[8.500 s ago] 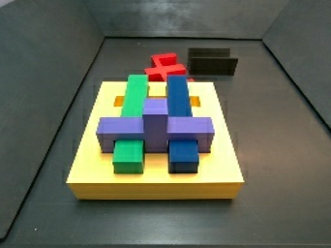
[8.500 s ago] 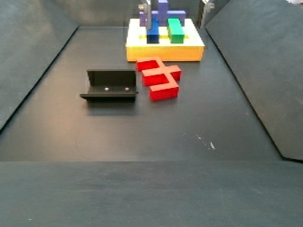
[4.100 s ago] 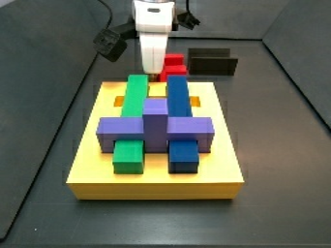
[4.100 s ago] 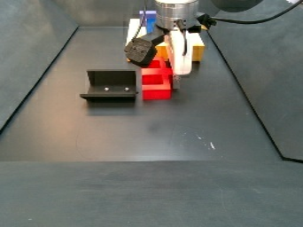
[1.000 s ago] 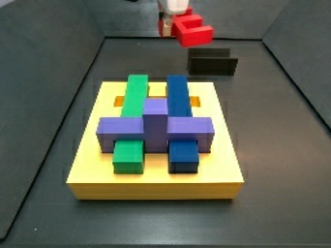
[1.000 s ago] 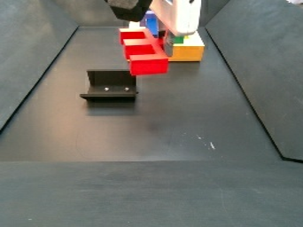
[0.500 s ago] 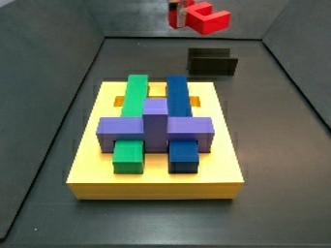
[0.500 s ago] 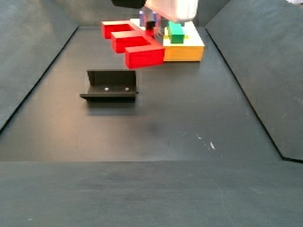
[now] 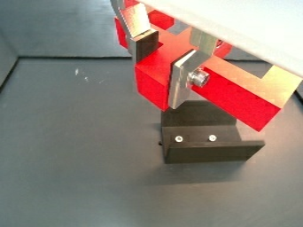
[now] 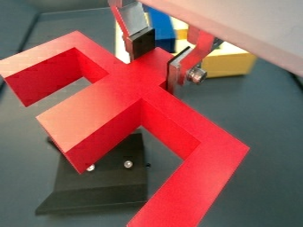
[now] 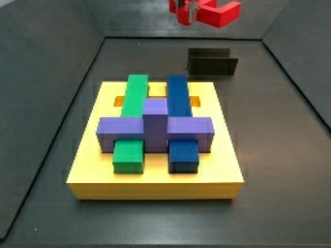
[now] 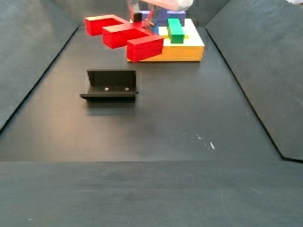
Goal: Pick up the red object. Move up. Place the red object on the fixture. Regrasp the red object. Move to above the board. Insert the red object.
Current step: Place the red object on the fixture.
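The red object (image 10: 106, 97), a cross-shaped block with upturned arm ends, hangs in the air, held at its centre. My gripper (image 10: 158, 60) is shut on it, one silver finger on each side; it also shows in a wrist view (image 9: 164, 60) gripping the red object (image 9: 225, 93). In both side views the red object (image 11: 214, 12) (image 12: 124, 37) is high above the floor, with the gripper mostly cut off by the frame edge. The fixture (image 9: 211, 142) (image 12: 110, 86) stands on the floor below, apart from the object.
The yellow board (image 11: 155, 179) carries green (image 11: 134, 92), blue (image 11: 179, 92) and purple (image 11: 155, 126) pieces; it also shows in a side view (image 12: 183, 51). The fixture (image 11: 212, 62) stands behind the board. Dark walls enclose the floor.
My gripper has lifted the red object off the floor and carried it higher, over towards the fixture. The board and fixture have not moved.
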